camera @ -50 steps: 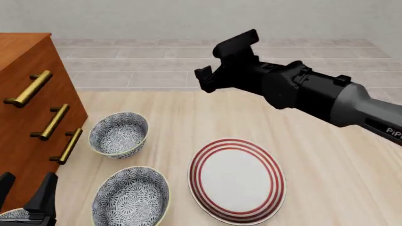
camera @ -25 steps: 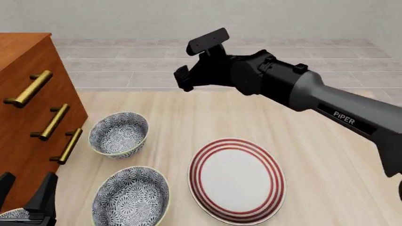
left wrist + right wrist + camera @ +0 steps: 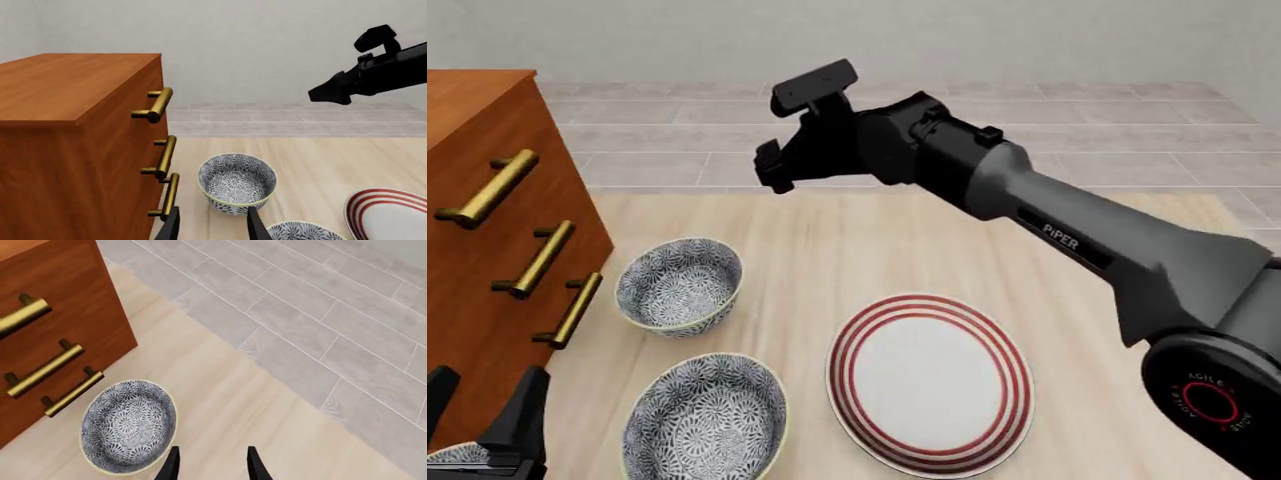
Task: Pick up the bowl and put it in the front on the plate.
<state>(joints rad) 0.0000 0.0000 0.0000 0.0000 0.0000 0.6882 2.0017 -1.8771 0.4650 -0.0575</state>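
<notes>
1. Black finger tips of the left gripper show at the 7 o'clock corner of the front view, low over the table beside the foot of the cabinet. The jaws stand apart with nothing between them. A sliver of a patterned bowl edge shows just below them.
2. Blue-grey patterned near bowl sits upright on the table at 7 o'clock in the front view, nearest the camera of the two full bowls. It is just beside the plate, at the plate's 9 o'clock, not touching it.
3. Plate, white with red rings, lies flat on the table at 6 o'clock, bare on top.
4. Far bowl, same pattern, sits upright at 9 o'clock, just beside the lowest brass handle of the cabinet. It lies beyond the near bowl, with a gap between them. In the left wrist view this bowl lies ahead of the finger tips.
5. Wooden cabinet stands along the 9 o'clock edge, with three brass handles on its front.
6. Right gripper hangs in the air at 12 o'clock, above the far table edge, well apart from the bowls and plate. In the right wrist view its fingers stand apart and empty, with the far bowl below and to one side.
</notes>
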